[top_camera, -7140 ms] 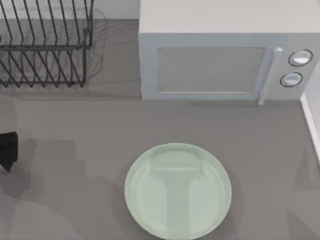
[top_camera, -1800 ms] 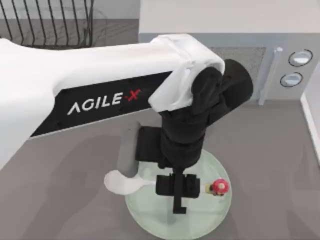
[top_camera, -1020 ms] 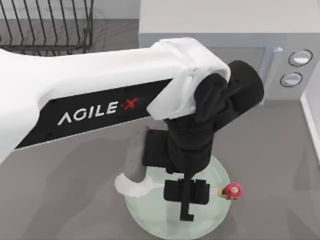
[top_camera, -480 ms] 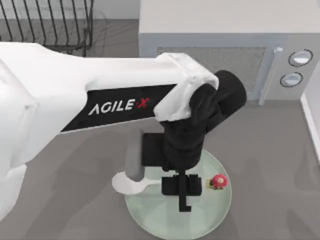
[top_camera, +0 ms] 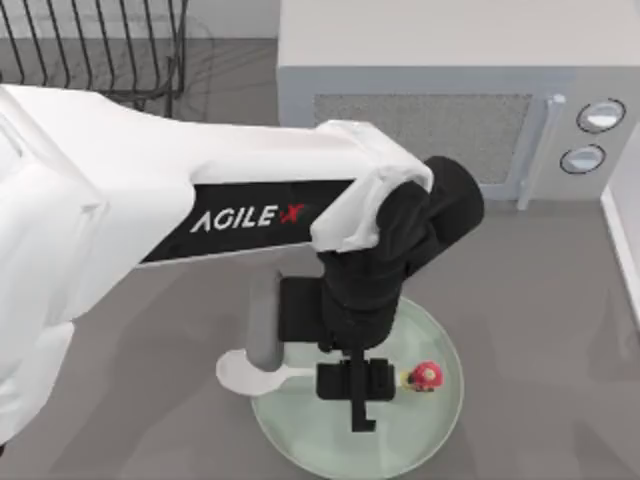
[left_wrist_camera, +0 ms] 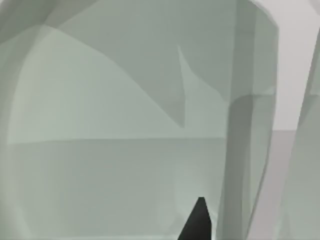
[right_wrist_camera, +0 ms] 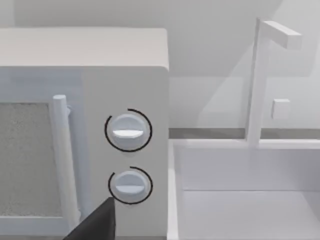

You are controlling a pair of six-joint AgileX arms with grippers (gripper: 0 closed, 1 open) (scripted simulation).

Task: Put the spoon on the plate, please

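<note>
- Mint-green and glossy, the plate (top_camera: pixel 430 425) lies at the lower centre of the top view, on the grey table (top_camera: pixel 560 300).
- White, with a slim handle, the spoon (top_camera: pixel 245 372) lies crosswise over the plate: its oval bowl hangs past the plate's left rim at lower left of centre, and its red-and-white mushroom knob sits over the plate's right part.
- Reaching in from the left edge of the top view, the left arm carries the left gripper (top_camera: pixel 358 385) over the plate's middle, its black fingers pinched on the spoon's handle between bowl and knob.
- Whether the spoon rests on the plate or is held just above it cannot be told.
- From the left wrist view, the pale green plate surface (left_wrist_camera: pixel 100 150) takes up most of the frame, with one dark fingertip (left_wrist_camera: pixel 199 225) at the bottom edge.
- Behind the plate, across the upper right of the top view, stands a white microwave (top_camera: pixel 430 100) with two round dials; a black wire dish rack (top_camera: pixel 100 50) stands at the upper left.
- From the right wrist view, the microwave's dials (right_wrist_camera: pixel 128 131) and a white sink (right_wrist_camera: pixel 240 200) are seen, with a dark part of the right gripper (right_wrist_camera: pixel 97 225) at the bottom edge; how its fingers stand I cannot tell.
</note>
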